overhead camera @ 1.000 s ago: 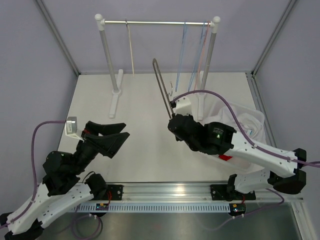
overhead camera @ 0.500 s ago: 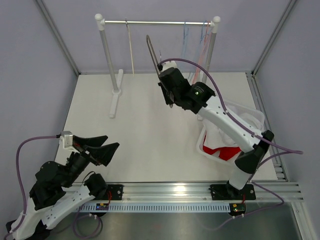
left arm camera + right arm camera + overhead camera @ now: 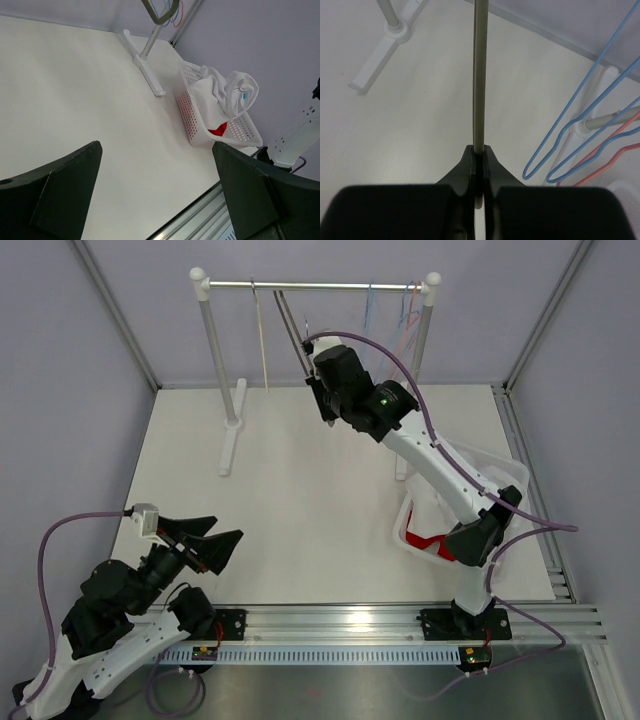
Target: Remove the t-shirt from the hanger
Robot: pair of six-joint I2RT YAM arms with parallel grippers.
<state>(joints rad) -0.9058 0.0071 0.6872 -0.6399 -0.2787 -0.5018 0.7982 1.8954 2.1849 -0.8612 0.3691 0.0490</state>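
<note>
**Top view**
- White t-shirt (image 3: 490,475): off the hanger, heaped in the white plastic lattice basket (image 3: 401,528) at centre right, partly hidden by the right arm. It has no clear long axis.
- Thin grey-green rod hanger (image 3: 290,322): bare. Its long axis slants from the right gripper (image 3: 312,365) up and left to the chrome rail (image 3: 320,284).
- Left gripper (image 3: 225,532): lower left, jaws wide apart, holding nothing.

**Left wrist view**
- T-shirt (image 3: 225,92): crumpled at centre right, spilling over the basket (image 3: 192,120) rim above a red cloth (image 3: 217,131). It is judged soft, light and limp, best pinched at a raised fold.

**Right wrist view**
- Right gripper (image 3: 479,155): jaws clamped on the hanger (image 3: 479,75), whose rod runs straight up the frame. The hanger is judged stiff, light and likely to swing.
- Blue wire hangers (image 3: 570,125): at right.
</note>
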